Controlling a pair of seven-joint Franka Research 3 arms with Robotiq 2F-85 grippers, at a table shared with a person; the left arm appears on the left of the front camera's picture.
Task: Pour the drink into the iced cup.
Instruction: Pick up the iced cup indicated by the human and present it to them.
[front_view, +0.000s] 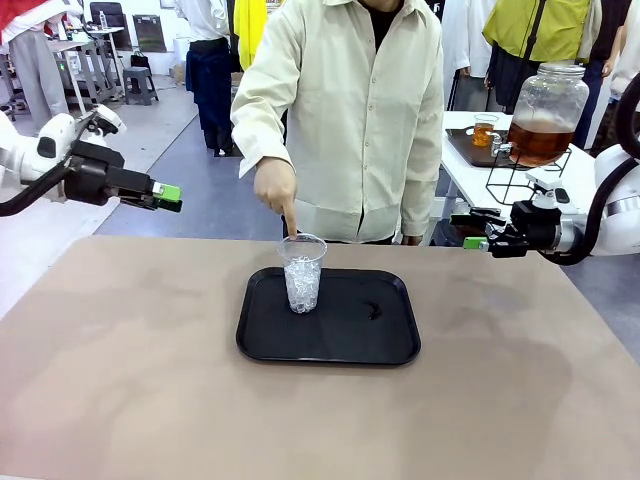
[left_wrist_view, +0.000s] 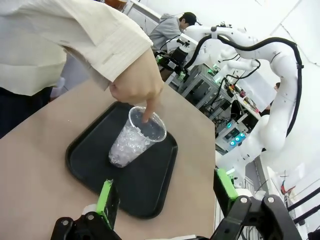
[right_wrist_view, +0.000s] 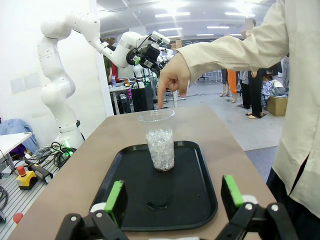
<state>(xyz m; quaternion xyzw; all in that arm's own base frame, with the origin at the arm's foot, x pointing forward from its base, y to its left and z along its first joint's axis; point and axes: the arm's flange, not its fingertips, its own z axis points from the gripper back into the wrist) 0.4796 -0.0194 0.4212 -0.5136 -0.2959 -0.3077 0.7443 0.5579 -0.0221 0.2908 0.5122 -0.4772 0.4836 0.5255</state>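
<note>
A clear plastic iced cup (front_view: 302, 272) (left_wrist_view: 135, 137) (right_wrist_view: 161, 142) stands upright on the left half of a black tray (front_view: 340, 352) (left_wrist_view: 150, 190) (right_wrist_view: 200, 200). A person's hand (front_view: 275, 188) (left_wrist_view: 135, 87) (right_wrist_view: 172, 79) points a forefinger down at its rim. The drink (front_view: 538, 142), amber, sits in a lidded glass dispenser jar (front_view: 548, 95) on a side table at the far right. My left gripper (front_view: 170, 197) (left_wrist_view: 166, 192) hovers open, left of and above the tray. My right gripper (front_view: 475, 243) (right_wrist_view: 173, 195) is open at the table's far right edge, aimed at the tray.
The jar rests on a black wire stand (front_view: 520, 180) beside a small glass of amber liquid (front_view: 484, 130) on a dark tray. A small dark smudge (front_view: 372, 312) marks the black tray. The person stands at the far edge; other people stand behind.
</note>
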